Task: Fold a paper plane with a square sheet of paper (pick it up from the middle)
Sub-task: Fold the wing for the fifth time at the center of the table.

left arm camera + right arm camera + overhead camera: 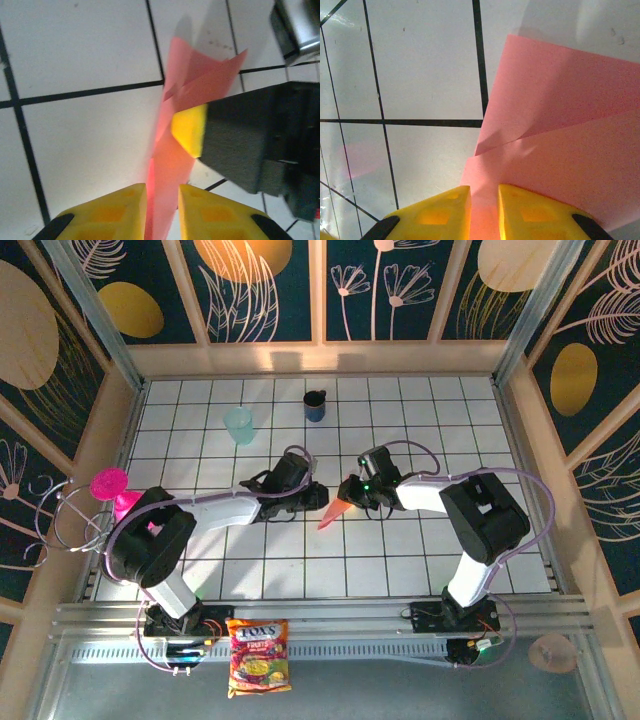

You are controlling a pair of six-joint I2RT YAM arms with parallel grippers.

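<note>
The paper plane (333, 512) is salmon-pink paper folded to a narrow point, held just above the tiles at the table's middle. My left gripper (318, 496) comes in from the left and my right gripper (350, 490) from the right, and they meet at the paper's upper end. In the left wrist view the paper plane (200, 82) runs edge-on between my left gripper's (162, 194) yellow fingers, with the right gripper's yellow fingertip (190, 129) against its side. In the right wrist view the creased paper plane (560, 125) fans out from my right gripper (484, 194), which is part open over it.
A teal cup (239, 425) and a dark blue mug (315, 405) stand at the back of the tiled table (420, 430). A magenta goblet (110, 485) sits at the left edge. A snack bag (259, 655) lies in front of the arm bases.
</note>
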